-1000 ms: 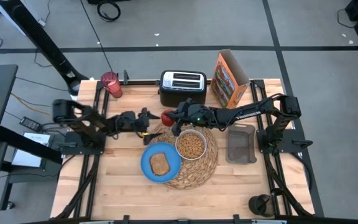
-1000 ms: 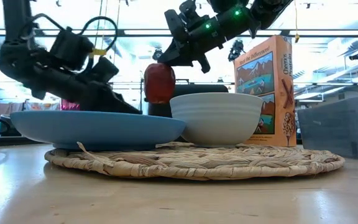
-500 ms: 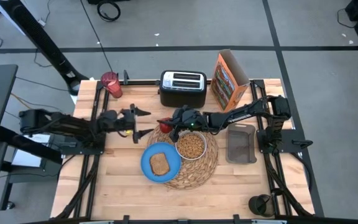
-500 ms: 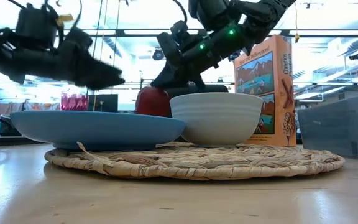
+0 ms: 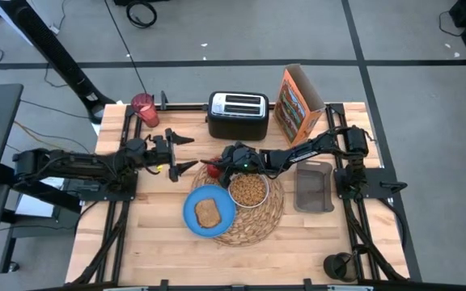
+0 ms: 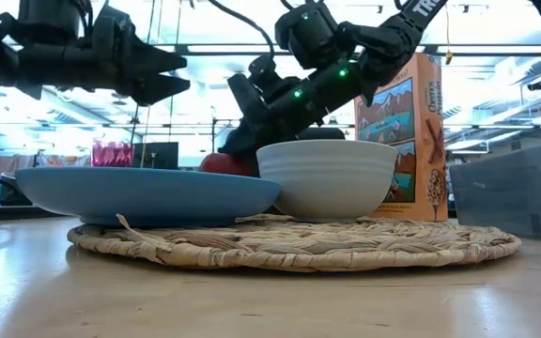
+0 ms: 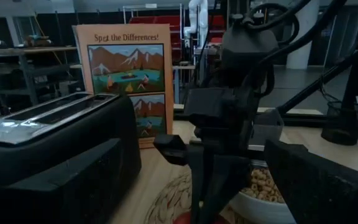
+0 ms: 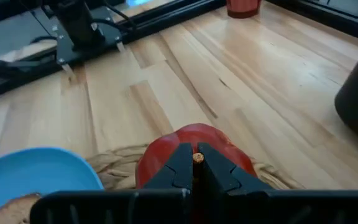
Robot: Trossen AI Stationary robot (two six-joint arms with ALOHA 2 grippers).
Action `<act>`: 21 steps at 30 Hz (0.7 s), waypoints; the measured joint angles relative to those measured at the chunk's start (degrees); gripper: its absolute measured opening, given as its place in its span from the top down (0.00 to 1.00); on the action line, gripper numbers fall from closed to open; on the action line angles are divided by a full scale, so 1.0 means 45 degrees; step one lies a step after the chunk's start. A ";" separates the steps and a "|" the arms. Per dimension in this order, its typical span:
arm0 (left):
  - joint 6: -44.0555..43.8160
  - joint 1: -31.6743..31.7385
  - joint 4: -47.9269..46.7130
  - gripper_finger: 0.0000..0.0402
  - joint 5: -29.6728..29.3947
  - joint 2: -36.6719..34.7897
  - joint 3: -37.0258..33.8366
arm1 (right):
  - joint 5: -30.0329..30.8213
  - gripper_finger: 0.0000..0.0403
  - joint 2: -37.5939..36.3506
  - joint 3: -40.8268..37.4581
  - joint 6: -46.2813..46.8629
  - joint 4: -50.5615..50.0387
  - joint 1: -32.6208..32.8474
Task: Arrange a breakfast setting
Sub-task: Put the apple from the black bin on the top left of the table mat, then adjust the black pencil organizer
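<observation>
- The right gripper (image 8: 193, 163) is pinching the small red apple (image 8: 194, 149) by its short stem, with the jaws pressed almost together around it, just behind the white ceramic bowl (image 5: 248, 188) of cereal.
- The red apple is sitting low at the back rim of the large round woven straw placemat (image 5: 267, 217); whether it is resting on the mat cannot be told.
- The left gripper (image 5: 181, 153) is hovering above the wooden worktop (image 5: 156, 242), beyond the apple from the bowl, with its jaws spread wide and holding nothing.
- Judging by its look, the apple is firm, smooth and fairly heavy for its size, so a stem pinch is likely letting it swing and could slip or snap the stem; a hold across the round body would probably be steadier.
- Being round, it may roll on the uneven straw weave once let go.
- The small blue plate (image 5: 209, 212) carrying the brown toast slice (image 5: 208, 213) is lying on the placemat just beside the bowl, on the left side.
- The translucent pink-red cup (image 5: 144, 110) is standing at the worktop's far corner, well apart from the bowl.
- No metal spoon is showing.
</observation>
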 joint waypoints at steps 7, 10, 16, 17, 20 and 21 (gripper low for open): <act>0.0318 0.0005 -0.1203 0.01 0.0005 -0.0292 0.0597 | -0.0044 0.90 0.0061 0.0001 -0.0097 0.0139 0.0025; 0.0311 0.0005 -0.1181 0.01 0.0005 -0.0302 0.0630 | -0.0020 0.85 0.0063 0.0001 -0.0118 0.0180 0.0020; 0.0246 0.0005 -0.1391 0.01 0.0005 -0.0360 0.0630 | 0.0009 0.77 0.0063 -0.0004 -0.0150 0.0300 0.0025; 0.0224 0.0005 -0.1400 0.01 0.0005 -0.0360 0.0630 | 0.0014 0.76 0.0063 -0.0004 -0.0152 0.0317 0.0025; 0.0217 0.0005 -0.1409 0.01 0.0005 -0.0360 0.0630 | 0.0018 0.74 0.0030 -0.0013 -0.0163 0.0359 0.0025; 0.0216 0.0005 -0.1410 0.01 0.0005 -0.0360 0.0630 | 0.0027 0.74 0.0009 -0.0014 -0.0227 0.0381 0.0025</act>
